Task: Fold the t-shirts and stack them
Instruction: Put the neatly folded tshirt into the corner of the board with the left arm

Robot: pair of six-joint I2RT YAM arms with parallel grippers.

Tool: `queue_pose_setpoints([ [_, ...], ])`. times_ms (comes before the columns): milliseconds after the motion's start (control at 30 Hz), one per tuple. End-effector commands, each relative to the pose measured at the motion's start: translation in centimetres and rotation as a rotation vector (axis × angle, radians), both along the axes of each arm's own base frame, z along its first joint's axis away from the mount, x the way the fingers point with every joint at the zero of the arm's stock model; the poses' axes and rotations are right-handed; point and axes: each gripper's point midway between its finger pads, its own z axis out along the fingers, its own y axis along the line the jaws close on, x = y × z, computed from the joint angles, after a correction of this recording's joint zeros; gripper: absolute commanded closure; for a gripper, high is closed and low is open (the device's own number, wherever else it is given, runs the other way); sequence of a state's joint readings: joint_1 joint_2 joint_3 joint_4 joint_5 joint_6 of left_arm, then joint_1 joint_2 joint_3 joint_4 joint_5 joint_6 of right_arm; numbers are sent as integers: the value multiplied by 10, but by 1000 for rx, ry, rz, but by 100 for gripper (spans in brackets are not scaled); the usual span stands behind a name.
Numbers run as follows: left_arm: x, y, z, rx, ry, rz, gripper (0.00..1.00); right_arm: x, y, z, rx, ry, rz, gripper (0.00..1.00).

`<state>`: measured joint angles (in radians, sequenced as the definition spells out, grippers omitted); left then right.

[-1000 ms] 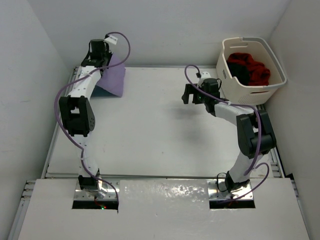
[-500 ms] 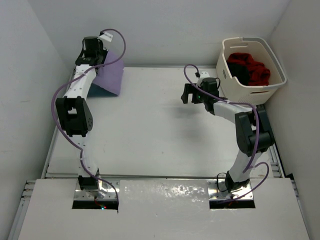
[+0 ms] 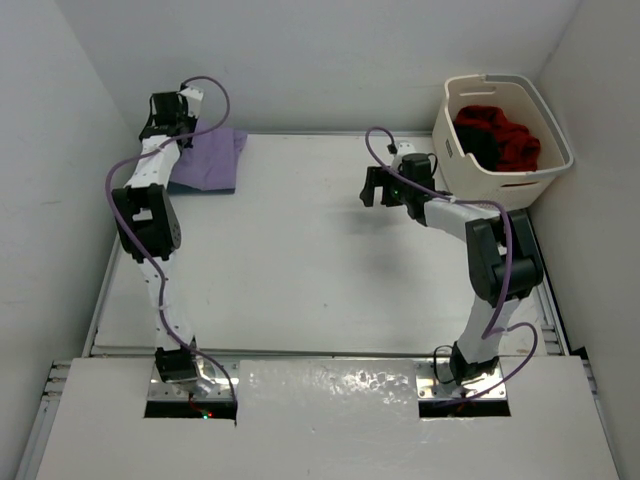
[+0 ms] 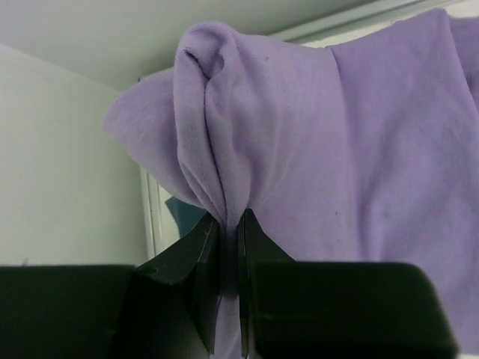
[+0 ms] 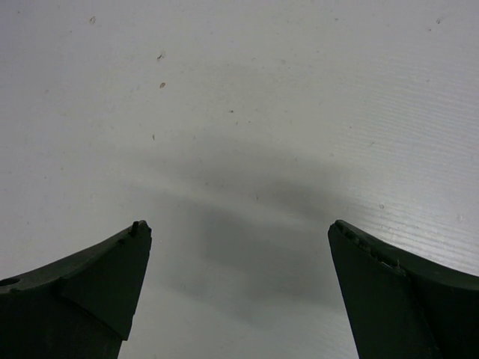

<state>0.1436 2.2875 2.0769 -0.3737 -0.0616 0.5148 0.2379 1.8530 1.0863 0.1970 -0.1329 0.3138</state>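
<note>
The lavender t-shirt (image 4: 359, 149) is clamped in the left fingers (image 4: 203, 262) at the far-left corner of the table (image 3: 300, 260), seemingly for placing. The right fingers (image 5: 82, 292) are held apart.

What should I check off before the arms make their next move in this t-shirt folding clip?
1. Left gripper gripping the lavender purple cloth t-shirt: ok, shut on a bunched fold.
2. Lavender t-shirt lying flat: not ok, gathered up at the grip.
3. Right gripper free: ok, open above the white table, holding nothing.
4. Red cloth t-shirt out of the cream plastic laundry basket: not ok, it lies inside.
5. Teal-blue cloth under the lavender t-shirt squared up: cannot tell, only a sliver shows.
</note>
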Motion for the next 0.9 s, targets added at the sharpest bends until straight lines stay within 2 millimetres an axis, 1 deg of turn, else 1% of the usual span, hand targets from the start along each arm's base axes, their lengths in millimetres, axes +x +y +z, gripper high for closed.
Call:
queue_pose_setpoints([
  [0,19,14,45,0,-139,25,100,15,7,21,32,-52,7,1],
  [33,18,19,42,5,-136,52,100,15,8,21,33,-50,7,1],
  [67,19,22,43,11,-143,70,99,16,9,20,35,-48,11,1],
  [100,20,25,41,16,-142,81,71,16,9,20,37,-44,13,1],
  [133,20,29,38,25,-138,104,54,16,10,20,38,-42,14,1],
  [167,20,30,40,26,-140,113,31,16,10,20,41,-43,16,1],
  [200,20,31,40,26,-142,121,5,15,10,18,40,-34,17,1],
  [267,19,35,42,29,-145,147,4,15,10,19,40,-32,15,1],
  [300,19,36,44,35,-146,159,0,14,10,21,40,-37,16,1],
  [367,17,38,53,24,-164,177,0,13,10,23,39,-41,19,1],
  [467,13,31,78,-20,-203,187,0,11,8,33,33,-62,18,1],
  [500,11,25,96,-56,-237,181,0,11,6,40,31,-74,12,1],
  [567,6,11,115,-103,-266,159,0,10,5,45,19,-78,15,1],
  [600,0,4,141,-150,-316,167,0,9,3,50,14,-86,10,1],
  [633,-4,-6,150,-182,-333,162,0,7,2,50,7,-73,5,1],
  [667,-13,-17,178,-220,-383,135,0,6,0,52,2,-73,-3,1],
  [700,-15,-30,177,-280,-392,126,0,7,-3,55,-9,-77,-17,1],
  [733,-19,-38,184,-314,-413,116,0,4,-6,54,-19,-61,-24,1],
  [767,-30,-45,205,-343,-457,114,0,4,-7,55,-28,-58,-28,1],
  [800,-33,-60,194,-406,-448,122,0,3,-12,57,-48,-49,-40,1],
  [833,-38,-68,196,-429,-454,119,0,4,-13,59,-59,-47,-48,1],
  [867,-49,-76,208,-496,-484,149,0,6,-16,63,-71,-54,-58,1],
])
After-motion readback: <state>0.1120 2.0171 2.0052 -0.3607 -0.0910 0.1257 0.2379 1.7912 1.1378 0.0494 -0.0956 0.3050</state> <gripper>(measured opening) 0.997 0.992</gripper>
